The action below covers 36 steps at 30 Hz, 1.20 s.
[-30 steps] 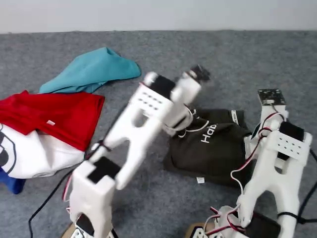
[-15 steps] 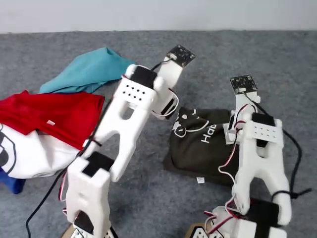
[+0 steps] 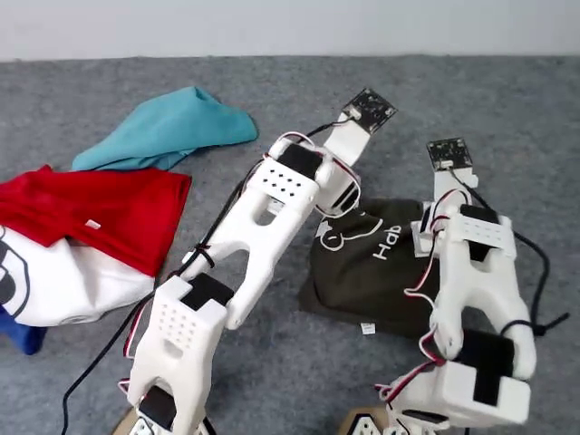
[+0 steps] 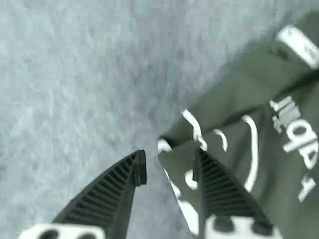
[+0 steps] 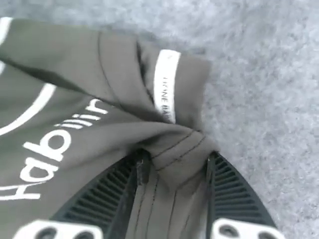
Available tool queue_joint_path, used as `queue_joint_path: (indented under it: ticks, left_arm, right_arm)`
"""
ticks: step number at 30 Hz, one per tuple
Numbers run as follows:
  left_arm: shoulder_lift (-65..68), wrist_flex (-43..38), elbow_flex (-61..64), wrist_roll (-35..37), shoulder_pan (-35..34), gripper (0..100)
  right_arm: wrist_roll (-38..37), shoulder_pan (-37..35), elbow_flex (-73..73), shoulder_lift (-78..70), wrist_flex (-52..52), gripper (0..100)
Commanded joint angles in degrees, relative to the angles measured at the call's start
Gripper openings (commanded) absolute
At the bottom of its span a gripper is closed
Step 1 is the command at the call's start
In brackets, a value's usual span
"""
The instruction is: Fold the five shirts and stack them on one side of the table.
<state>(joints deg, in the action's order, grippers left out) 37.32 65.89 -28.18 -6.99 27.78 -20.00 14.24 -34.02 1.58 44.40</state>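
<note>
- Pinching a bunched fold of the dark shirt [image 5: 75, 99], the right hand [image 5: 174, 162] may slip — shallow bite.
- Left hand [image 4: 169, 167] open astride its edge — may close on bare bench [image 4: 75, 74].

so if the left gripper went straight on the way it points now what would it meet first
Most likely the edge of the dark shirt. The left gripper is open, with one finger over the shirt's corner and the other over the grey table cover. Depth is hard to judge.
</note>
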Motion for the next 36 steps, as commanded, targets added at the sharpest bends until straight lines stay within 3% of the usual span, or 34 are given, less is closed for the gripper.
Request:
queue_joint_path:
  ticks: [1, 6, 23, 36]
  left_arm:
    - [1.2, -3.8, -2.2, 0.4, 0.3, 16]
    - [6.3, -4.8, -2.2, 0.4, 0.9, 16]
    - [11.3, -3.0, -6.9, 0.0, -4.9, 15]
    - [11.3, -2.4, -7.0, 0.0, -8.9, 15]
  right_arm:
    - [-3.0, 0.8, 2.5, -0.7, -1.5, 12.1]
    - [-5.5, 1.0, 2.8, -2.5, -2.1, 2.0]
    - [-5.9, 1.0, 8.8, -3.0, -3.7, 2.1]
    - [-5.6, 0.7, 18.1, -16.7, -7.1, 8.0]
